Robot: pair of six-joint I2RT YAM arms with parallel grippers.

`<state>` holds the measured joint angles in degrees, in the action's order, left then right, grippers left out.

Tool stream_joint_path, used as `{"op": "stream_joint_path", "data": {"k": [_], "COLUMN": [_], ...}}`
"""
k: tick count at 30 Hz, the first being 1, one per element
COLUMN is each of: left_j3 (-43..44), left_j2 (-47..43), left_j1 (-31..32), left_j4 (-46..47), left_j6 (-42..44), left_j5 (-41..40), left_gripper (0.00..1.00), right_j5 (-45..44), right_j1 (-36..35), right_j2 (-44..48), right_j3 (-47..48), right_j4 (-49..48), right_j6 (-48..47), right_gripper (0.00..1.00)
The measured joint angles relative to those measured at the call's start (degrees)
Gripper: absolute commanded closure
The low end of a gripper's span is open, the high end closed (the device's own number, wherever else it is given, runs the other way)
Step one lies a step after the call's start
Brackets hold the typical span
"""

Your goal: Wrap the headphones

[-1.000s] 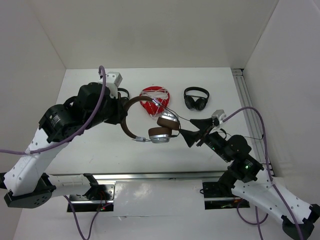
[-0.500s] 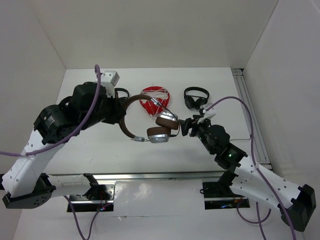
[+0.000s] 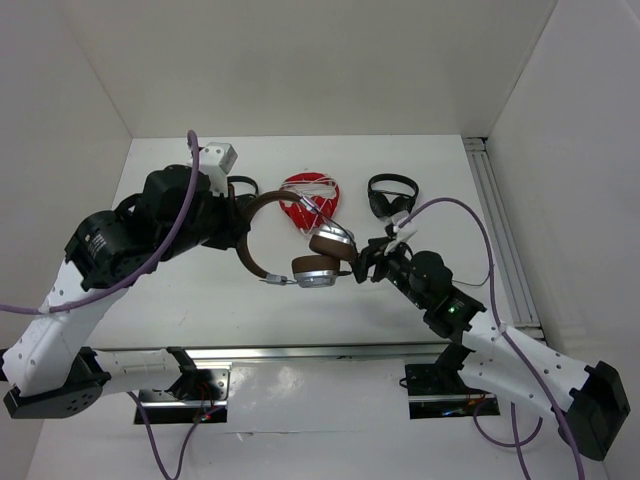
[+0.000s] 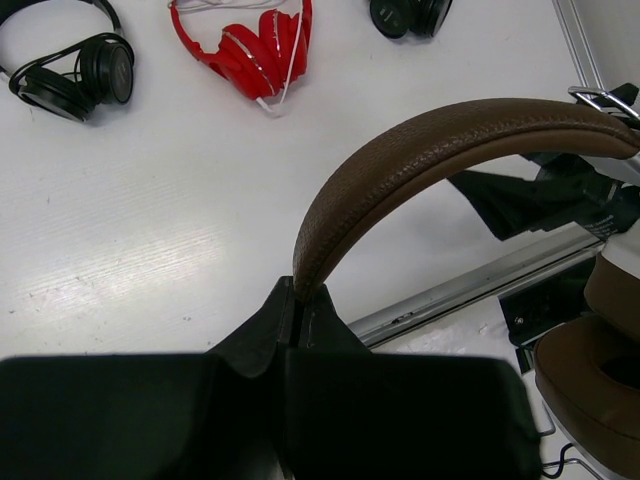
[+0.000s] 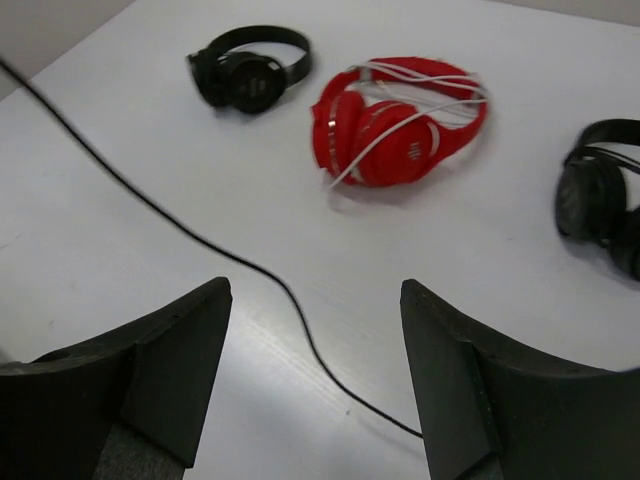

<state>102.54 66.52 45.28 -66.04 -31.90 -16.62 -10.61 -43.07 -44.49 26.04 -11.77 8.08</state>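
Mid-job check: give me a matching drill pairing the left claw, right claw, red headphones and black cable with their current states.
Column one:
1. left claw
2. right claw
3. red headphones
4. black cable

Column two:
A. lying on the table with a white cord across them
B. open, nothing between the fingers
C. thin line trailing over the table
D. shut on the band of the brown headphones

Pairs: 1-D, 2-B, 3-A, 4-C

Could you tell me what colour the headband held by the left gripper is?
Brown; the headband shows best in the left wrist view.
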Motion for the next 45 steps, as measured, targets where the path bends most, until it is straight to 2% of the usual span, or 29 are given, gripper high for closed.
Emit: {"op": "stream_joint_path", "data": {"k": [5, 10, 12, 18, 19, 20, 21, 24, 25, 27, 32, 34, 41, 45], "left_j3": [0.00, 0.00, 0.00, 0.00, 0.02, 0.11, 0.15, 0.24, 0.24, 0.24, 0.24, -0.04, -4.85, -7.96], "left_j2": [-0.04, -0.33, -0.50, -0.70, -0.70, -0.70, -0.74, -1.03, -1.18, -1.66, -2.82, -3.48, -6.62, -6.73], "left_j1": [0.00, 0.00, 0.00, 0.00, 0.00, 0.00, 0.00, 0.00, 0.00, 0.00, 0.00, 0.00, 0.00, 0.00], "left_j4": [0.00, 0.00, 0.00, 0.00, -0.02, -0.04, -0.02, -0.13, -0.17, -0.37, -1.31, -1.01, 2.36, 3.58], "left_j6": [0.00, 0.00, 0.00, -0.07, -0.07, -0.07, -0.07, -0.37, -0.70, -1.44, -2.56, -3.34, -7.56, -10.27], "left_j5": [0.00, 0.13, 0.24, 0.39, 0.39, 0.39, 0.39, 0.33, 0.26, 0.09, -0.22, -0.42, -2.64, -6.84], "left_gripper": [1.00, 1.00, 1.00, 1.00, 1.00, 1.00, 1.00, 1.00, 1.00, 1.00, 1.00, 1.00, 1.00, 1.00], "right_j5": [11.98, 15.50, 15.82, 16.00, 16.02, 16.02, 16.02, 16.02, 16.04, 16.11, 18.05, 17.86, 12.66, 9.77], "right_j1": [0.59, 0.74, 0.79, 0.85, 0.85, 0.85, 0.85, 0.85, 0.85, 0.85, 0.04, -2.32, -17.27, -23.50], "right_j2": [-1.31, -6.80, -7.56, -12.96, -13.97, -14.75, -15.37, -15.72, -15.72, -15.72, -15.74, -15.74, -17.42, -19.56], "right_j3": [-0.35, -0.57, -1.03, -1.09, -1.22, -1.33, -1.55, -3.30, -4.15, -5.99, -9.11, -9.81, -10.21, -10.19], "right_j4": [-2.58, -5.14, -6.16, -10.40, -11.17, -11.72, -12.39, -15.28, -16.52, -18.56, -24.09, -26.01, -29.64, -31.98], "right_j6": [-0.04, 0.17, 0.24, 0.76, 0.87, 0.83, 0.81, 1.57, 1.75, 2.49, 4.83, 5.53, 5.81, 5.92], "right_gripper": [0.24, 0.24, 0.28, 0.51, 0.57, 0.69, 0.74, 0.81, 0.91, 0.99, 1.00, 1.00, 0.99, 0.99]}}
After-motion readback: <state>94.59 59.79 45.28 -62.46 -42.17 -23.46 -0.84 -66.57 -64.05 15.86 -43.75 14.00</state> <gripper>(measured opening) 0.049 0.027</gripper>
